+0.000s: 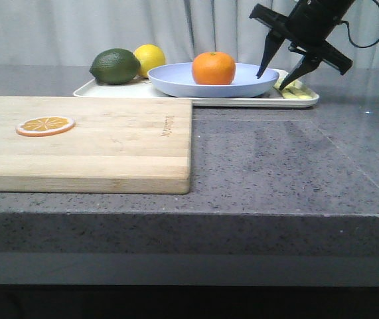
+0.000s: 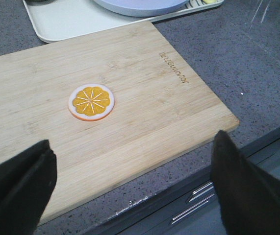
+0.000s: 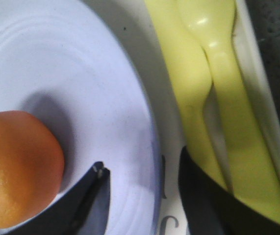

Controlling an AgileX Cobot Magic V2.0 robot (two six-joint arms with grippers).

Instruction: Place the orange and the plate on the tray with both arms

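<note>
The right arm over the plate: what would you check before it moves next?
1. Orange sits in the plate: ok.
2. Plate rests on the tray: ok.
3. Right gripper open, one finger either side of the plate's rim: ok.
4. Fingers not touching the plate: cannot tell.
5. Yellow utensils beside the outer finger, may get nudged: not ok.
6. Left gripper open, holding nothing, above the cutting board: ok.

Soft, even daylight in the front view, sharp throughout; faint sheen on the surface; the right wrist view is close and blurred; the orange casts a soft shadow on the plate.
</note>
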